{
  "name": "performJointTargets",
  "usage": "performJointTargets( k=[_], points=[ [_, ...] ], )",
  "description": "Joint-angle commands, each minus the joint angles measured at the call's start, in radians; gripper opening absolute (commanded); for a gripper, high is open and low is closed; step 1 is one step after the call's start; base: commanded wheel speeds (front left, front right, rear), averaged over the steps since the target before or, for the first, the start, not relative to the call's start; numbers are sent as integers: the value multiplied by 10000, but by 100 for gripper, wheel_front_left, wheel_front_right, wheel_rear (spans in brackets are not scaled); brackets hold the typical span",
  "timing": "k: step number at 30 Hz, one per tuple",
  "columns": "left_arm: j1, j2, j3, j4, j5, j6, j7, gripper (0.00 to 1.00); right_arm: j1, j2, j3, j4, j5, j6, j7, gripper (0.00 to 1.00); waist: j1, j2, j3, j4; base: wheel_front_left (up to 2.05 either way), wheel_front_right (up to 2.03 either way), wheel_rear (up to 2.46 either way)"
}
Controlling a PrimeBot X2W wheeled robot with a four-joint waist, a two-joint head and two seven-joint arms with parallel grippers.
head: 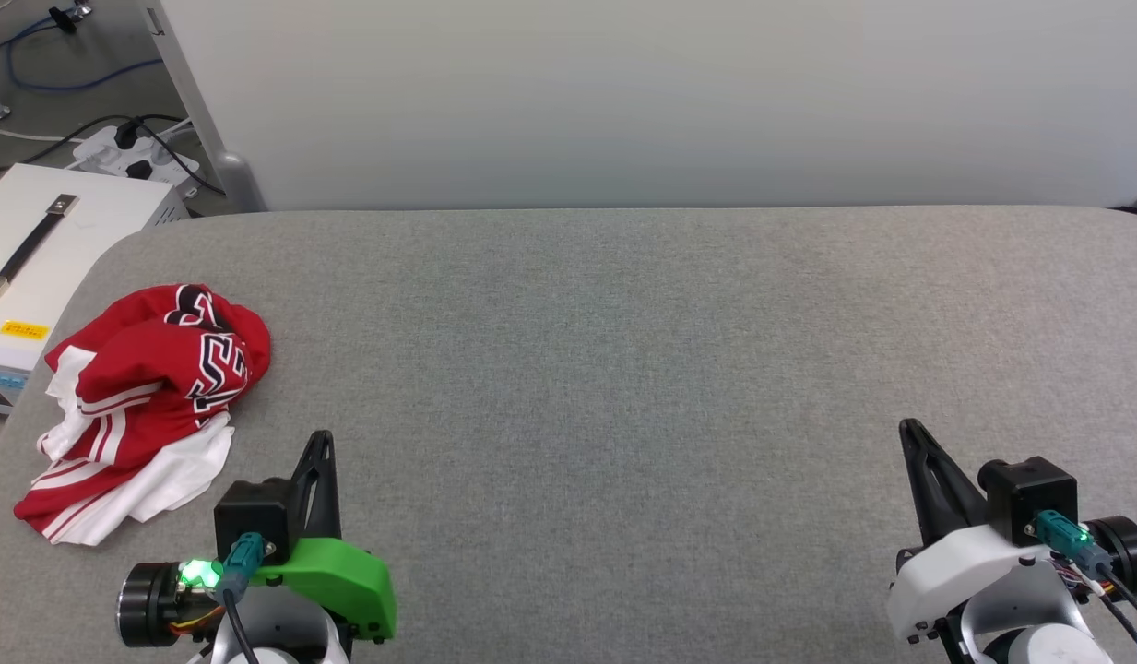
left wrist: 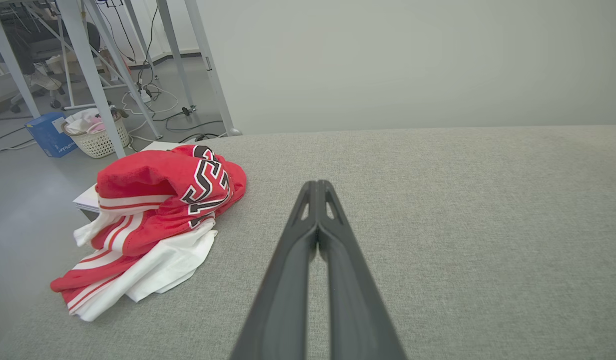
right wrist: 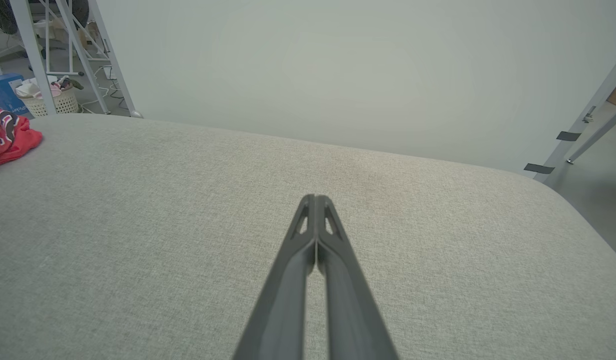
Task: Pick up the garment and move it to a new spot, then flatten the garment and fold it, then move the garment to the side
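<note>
The garment [head: 148, 406] lies crumpled in a heap near the left edge of the grey padded table [head: 623, 369]; it is red with white sleeves, striped trim and black white-outlined lettering. The left wrist view has the garment [left wrist: 148, 220] to the left of the fingers, and a red corner of the garment [right wrist: 8, 137] sits at the far left of the right wrist view. My left gripper [head: 321, 441] is shut and empty, to the right of the heap and apart from it. My right gripper [head: 909, 432] is shut and empty at the lower right, far from the garment.
A white box with a black handle [head: 42, 258] stands on the floor beside the table's left edge, with a power strip and cables [head: 135, 152] behind it. A pale wall [head: 660, 101] backs the table. A laundry basket [left wrist: 95, 135] and metal frame legs [left wrist: 88, 65] stand on the floor.
</note>
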Motion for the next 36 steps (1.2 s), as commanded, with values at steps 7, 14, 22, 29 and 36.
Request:
performJointTargets(
  k=[7, 14, 22, 29, 36],
  points=[
    [0, 0, 0, 0, 0, 1, -2, 100, 0, 0, 1, 0, 0, 0, -2, 100, 0, 0, 0, 0, 0, 0, 0],
    [4, 1, -19, 3, -31, 41, -63, 100, 6, 0, -45, -12, 44, 0, -62, 100, 0, 0, 7, 0, 0, 0, 0],
    [-22, -2, -78, -23, -87, 136, -227, 100, 16, 0, -145, -146, 216, -1, -224, 100, 0, 0, 19, 1, 0, 0, 0],
    [-48, -5, -131, -56, -141, 190, -374, 100, 40, 1, -217, -280, 399, -1, -369, 100, 0, 0, 24, 0, 0, 0, 0],
    [-58, -7, -175, -69, -206, 215, -517, 100, 88, 1, -269, -384, 574, -1, -510, 100, 0, 0, 26, -6, 0, 0, 0]
  ],
)
